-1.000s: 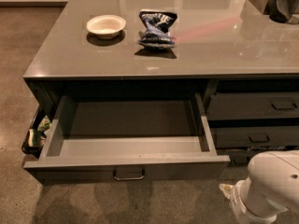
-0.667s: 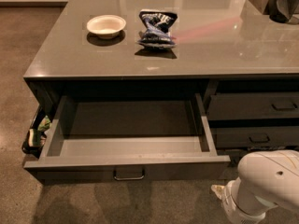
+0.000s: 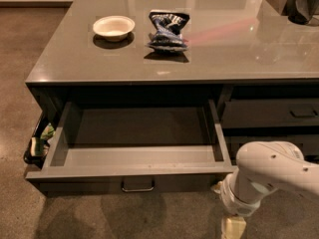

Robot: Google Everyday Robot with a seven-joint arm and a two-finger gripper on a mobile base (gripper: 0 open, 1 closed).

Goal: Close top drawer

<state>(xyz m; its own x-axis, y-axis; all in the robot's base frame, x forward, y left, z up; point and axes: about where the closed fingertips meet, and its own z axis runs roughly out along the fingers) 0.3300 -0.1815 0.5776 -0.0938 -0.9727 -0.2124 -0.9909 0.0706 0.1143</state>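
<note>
The drawer [image 3: 134, 156] stands fully open, up and to the left of the jaws, with its handle [image 3: 138, 184] well to their left. The jaws hang low under the arm [image 3: 269, 176], near the drawer's right front corner; whether they are apart or together I cannot tell. This looks like the approach step. Next they likely need to swing left to the drawer front and push it squarely inward.

The top drawer [image 3: 130, 172], wide, shallow and dark grey with lighter inner walls, stood pulled far out, level. Its small bar handle [image 3: 138, 184] sat at the front's centre. The gripper [image 3: 233, 227] hung at its 4 o'clock.
</note>
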